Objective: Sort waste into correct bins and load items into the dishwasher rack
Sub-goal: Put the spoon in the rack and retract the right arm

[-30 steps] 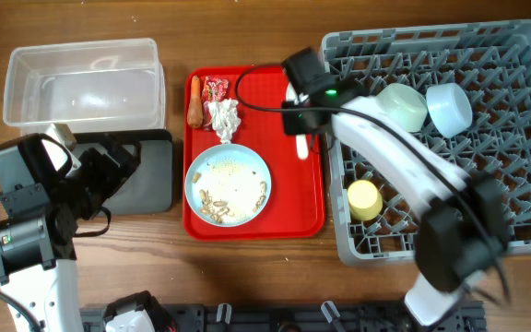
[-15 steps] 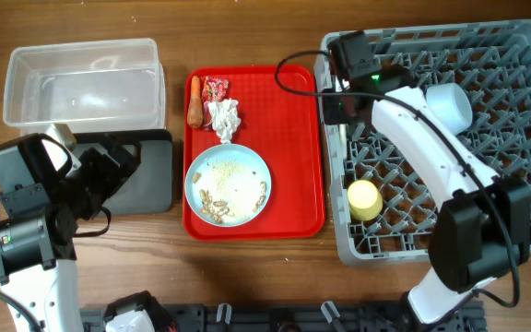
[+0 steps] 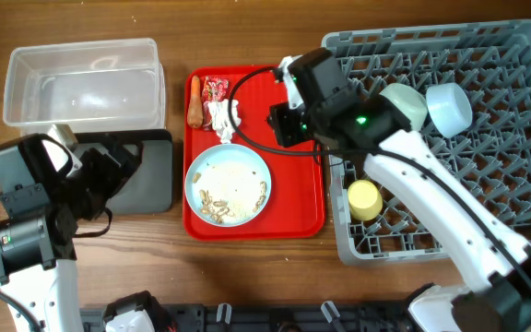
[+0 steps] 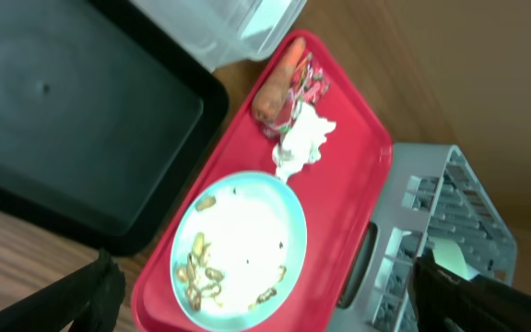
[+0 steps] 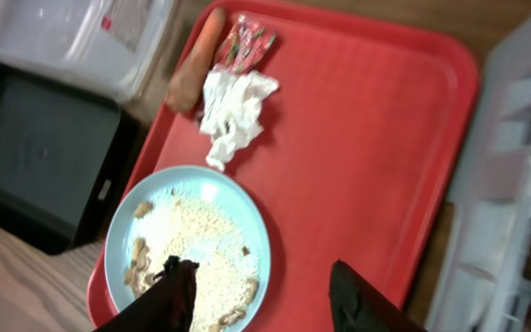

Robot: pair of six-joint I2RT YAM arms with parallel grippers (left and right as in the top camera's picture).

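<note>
A light blue plate [image 3: 228, 185] with pale crumbs lies on the red tray [image 3: 298, 198]. Behind it are an orange carrot stub [image 3: 194, 101], a red wrapper [image 3: 215, 89] and a crumpled white tissue [image 3: 222, 115]. My right gripper [image 3: 279, 129] is open and empty above the tray, just right of the plate [image 5: 187, 244]; its fingers [image 5: 265, 295] straddle bare tray. My left gripper [image 3: 109, 171] is open and empty over the black tray [image 3: 150, 184]. The grey rack [image 3: 487, 212] holds a yellow cup [image 3: 364, 199], a pale green dish [image 3: 404, 106] and a light blue bowl [image 3: 448, 108]. I cannot make out the spoon.
The clear tub [image 3: 83, 80] stands at the back left, behind the black tray. The rack's left wall [image 5: 514, 120] is close to the red tray's right edge. The left wrist view shows the plate [image 4: 238, 249], the tissue [image 4: 304, 143] and the carrot [image 4: 275, 88].
The right arm carried the white spoon off the red tray to the rack, then swung back over the tray, open. The spoon is gone from the tray. The left arm has not moved.
</note>
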